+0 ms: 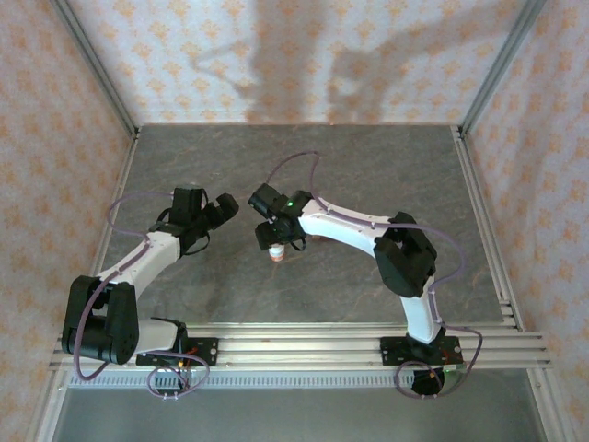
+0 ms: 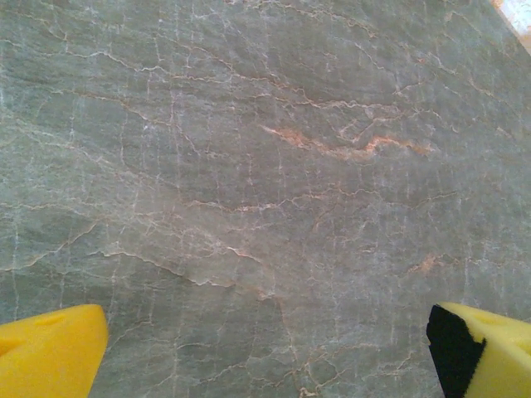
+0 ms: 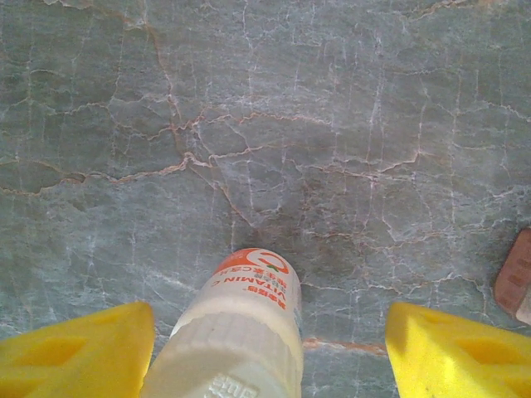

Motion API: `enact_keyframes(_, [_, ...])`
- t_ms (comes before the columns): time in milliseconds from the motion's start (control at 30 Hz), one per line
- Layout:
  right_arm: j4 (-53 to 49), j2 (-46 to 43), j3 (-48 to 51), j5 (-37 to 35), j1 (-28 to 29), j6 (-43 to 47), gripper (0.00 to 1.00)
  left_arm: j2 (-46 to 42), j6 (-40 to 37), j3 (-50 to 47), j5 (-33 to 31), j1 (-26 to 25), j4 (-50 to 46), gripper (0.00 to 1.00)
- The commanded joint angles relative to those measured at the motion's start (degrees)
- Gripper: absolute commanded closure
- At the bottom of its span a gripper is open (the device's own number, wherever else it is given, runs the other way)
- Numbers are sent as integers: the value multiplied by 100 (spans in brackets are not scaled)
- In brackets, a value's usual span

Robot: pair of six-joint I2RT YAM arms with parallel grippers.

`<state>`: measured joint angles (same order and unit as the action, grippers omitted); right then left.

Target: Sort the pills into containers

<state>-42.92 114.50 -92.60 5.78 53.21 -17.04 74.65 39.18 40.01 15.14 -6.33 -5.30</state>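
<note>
bottle sits between the right hand's parted fingers, not yet gripped; best close squarely on its white body. a reddish-brown item lies off to the right of it. left hand is wide open.

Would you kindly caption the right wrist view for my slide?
White bottle between open yellow fingers, marbled table beyond.

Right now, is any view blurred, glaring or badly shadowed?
Top external: even light, no glare; arm shadows fall on the back wall. Right wrist: the vitamin bottle has an orange label that reads sharply, but its near white end goes soft. Left wrist: marble tabletop evenly lit, veins slightly soft.
</note>
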Motion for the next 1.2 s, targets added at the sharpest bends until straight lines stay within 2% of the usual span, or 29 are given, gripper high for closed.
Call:
enact_keyframes(0, [-173,46,-39,-187,27,-101,28,76,-7,48,170,36,167,0])
enact_keyframes(467, [-45,186,66,-55,65,-275,31,118,-68,95,319,56,166,0])
enact_keyframes(900, [31,105,217,-58,61,-365,58,82,-19,86,591,64,360,0])
enact_keyframes(1167, [-19,-129,-56,-236,39,-350,62,-82,2,84,833,65,572,0])
